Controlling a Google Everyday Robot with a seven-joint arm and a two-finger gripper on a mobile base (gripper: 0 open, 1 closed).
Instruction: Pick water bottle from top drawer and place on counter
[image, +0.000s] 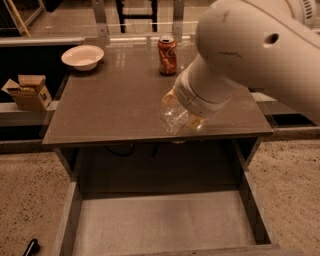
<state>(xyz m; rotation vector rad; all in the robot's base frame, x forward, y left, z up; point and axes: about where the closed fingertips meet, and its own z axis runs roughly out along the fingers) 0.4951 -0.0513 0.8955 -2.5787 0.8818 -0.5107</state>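
Observation:
My gripper (184, 111) is at the end of the big white arm, over the front edge of the counter (110, 105), right of its middle. It is shut on the water bottle (173, 119), a clear ribbed bottle whose base points toward the camera. Its neck, label and cap are hidden by the gripper and wrist. The bottle hangs at the counter's front edge; I cannot tell whether it touches the surface. The top drawer (69, 220) is pulled open below the counter, and its pale liner floor holds nothing.
An orange-red soda can (167, 55) stands at the counter's back middle. A white bowl (83, 56) sits at the back left. A cardboard box (29, 92) rests on a low shelf to the left. A small black object (31, 247) lies on the speckled floor by the drawer's left front corner.

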